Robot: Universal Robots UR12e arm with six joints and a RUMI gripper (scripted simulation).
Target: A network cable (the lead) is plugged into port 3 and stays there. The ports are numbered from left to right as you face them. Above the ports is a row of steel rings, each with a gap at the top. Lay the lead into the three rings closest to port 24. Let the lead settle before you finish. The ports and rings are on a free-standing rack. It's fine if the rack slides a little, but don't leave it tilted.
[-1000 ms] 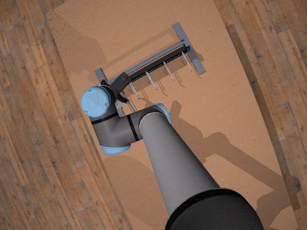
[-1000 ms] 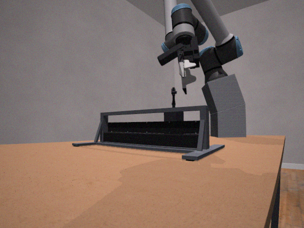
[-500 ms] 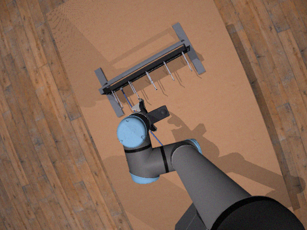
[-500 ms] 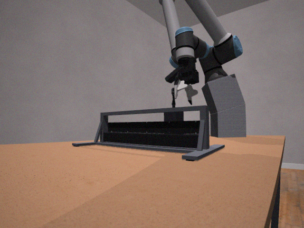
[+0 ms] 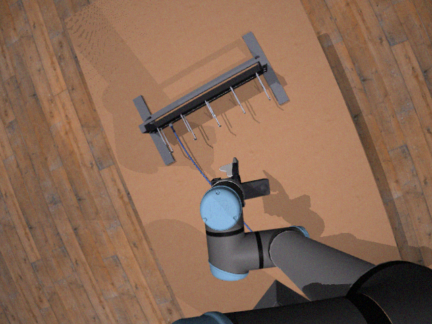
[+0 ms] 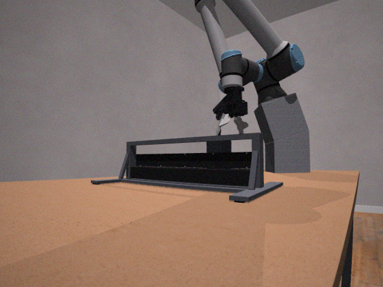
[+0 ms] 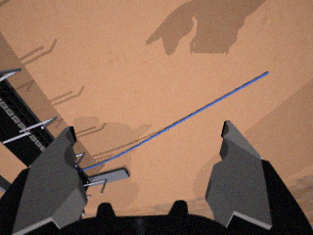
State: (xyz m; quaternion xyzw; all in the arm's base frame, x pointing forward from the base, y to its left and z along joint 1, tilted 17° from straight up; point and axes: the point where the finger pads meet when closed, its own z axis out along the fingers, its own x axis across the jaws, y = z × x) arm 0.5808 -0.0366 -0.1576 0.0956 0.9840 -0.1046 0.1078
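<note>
The grey rack stands on the brown table, with a row of steel ring arms sticking out of its front. The thin blue lead runs from a port near the rack's left end, down across the table and under my wrist. In the wrist view the lead lies on the table as a long, nearly straight line below my fingers. My gripper is open and empty, well in front of the rack and above the lead. From behind the rack, my gripper hangs above the rack's top bar height.
The rack's two flat feet rest on the table. The arm's grey pedestal stands behind the rack's right side in the exterior view. The table edge drops off at the right.
</note>
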